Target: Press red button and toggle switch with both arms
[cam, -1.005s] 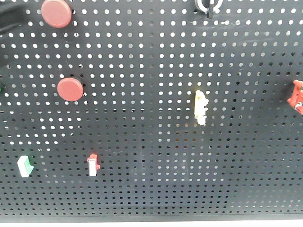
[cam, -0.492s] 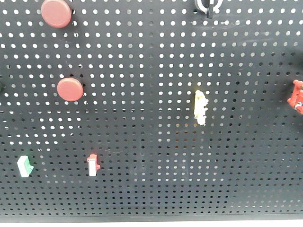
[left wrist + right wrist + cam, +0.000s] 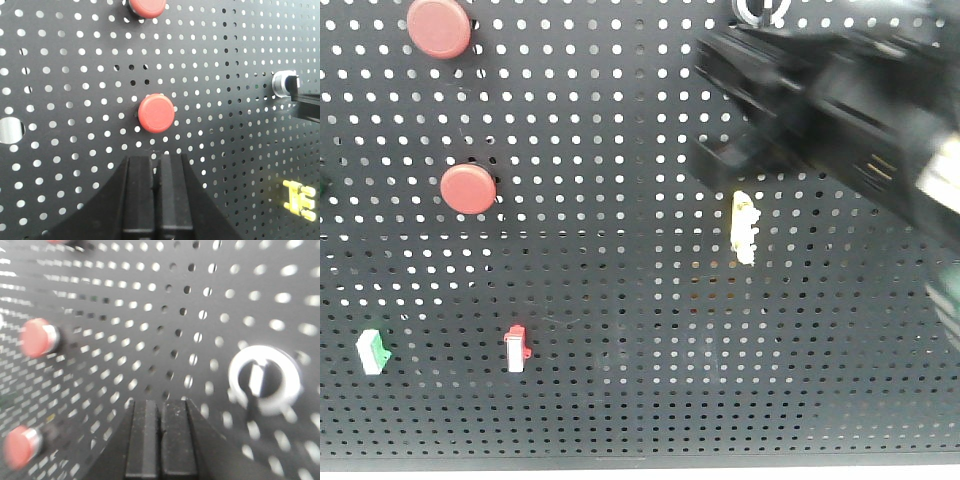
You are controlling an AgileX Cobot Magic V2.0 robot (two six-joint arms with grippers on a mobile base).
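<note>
Two round red buttons point(image 3: 468, 189) point(image 3: 439, 27) sit on the black pegboard point(image 3: 620, 400). In the left wrist view my left gripper point(image 3: 157, 160) is shut and empty, just below the lower red button point(image 3: 156, 113) and apart from it. The right arm point(image 3: 820, 100), black and blurred, reaches in from the upper right, above a yellow switch point(image 3: 745, 226). My right gripper point(image 3: 161, 402) is shut and empty, with a silver-ringed switch point(image 3: 265, 377) up and to its right. The same silver switch point(image 3: 285, 82) shows in the left wrist view.
A green switch point(image 3: 373, 351) and a red-and-white switch point(image 3: 516, 348) are mounted low on the left of the board. The board's bottom edge point(image 3: 640, 465) runs along the frame's foot. Red buttons point(image 3: 37, 337) point(image 3: 20, 446) show blurred at the right wrist view's left.
The right arm has swept into the front view from the right, now covering the upper right of the board. A dark blur at the top left corner one second ago is gone.
</note>
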